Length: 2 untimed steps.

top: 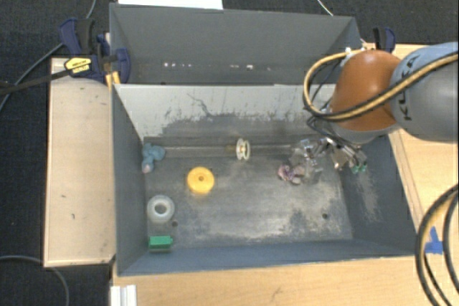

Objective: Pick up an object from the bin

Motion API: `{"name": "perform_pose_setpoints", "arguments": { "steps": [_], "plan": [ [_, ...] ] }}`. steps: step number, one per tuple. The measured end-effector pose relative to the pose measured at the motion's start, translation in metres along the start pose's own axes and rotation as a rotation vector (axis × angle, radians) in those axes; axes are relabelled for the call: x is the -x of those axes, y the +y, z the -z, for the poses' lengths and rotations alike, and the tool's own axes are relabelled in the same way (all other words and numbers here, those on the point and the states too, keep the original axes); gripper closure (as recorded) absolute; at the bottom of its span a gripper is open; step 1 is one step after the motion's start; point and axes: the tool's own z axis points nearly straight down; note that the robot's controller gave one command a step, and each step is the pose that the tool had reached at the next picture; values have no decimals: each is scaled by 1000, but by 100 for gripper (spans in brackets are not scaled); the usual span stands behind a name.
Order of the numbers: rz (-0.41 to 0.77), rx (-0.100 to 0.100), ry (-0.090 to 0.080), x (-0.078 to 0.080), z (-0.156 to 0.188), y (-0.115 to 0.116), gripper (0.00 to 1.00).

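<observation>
The gripper point(316, 156) is seen in the right part of the bin point(229, 39), low over the floor and under the orange cover point(366, 89) of the wrist. Whether it is spread or pressed together cannot be told from this view, and nothing can be confirmed as held in it. The nearest thing is a small purple object point(290, 173), which lies on the floor just beside the gripper, towards the lower left of it in the frame; whether the two are touching cannot be decided. The object is small and of irregular shape, so no clear long axis is made out. It is judged that the coming move turns on this offset: the gripper would have to be shifted a little to the left and downward in the frame before a closing is of use. A white spool point(243, 150) is found further left, near the middle of the bin. A yellow disc point(201, 180), a blue piece point(150, 155), a clear ring point(161, 208) and a green block point(160, 242) are placed well apart from the gripper, on the left side.
</observation>
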Motion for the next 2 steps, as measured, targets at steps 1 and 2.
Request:
{"name": "perform_pose_setpoints", "arguments": {
  "steps": [1,2],
  "plan": [
    [0,0,-1,0,2,0,100],
    [1,2,3,-1,10,1,100]
  ]
}}
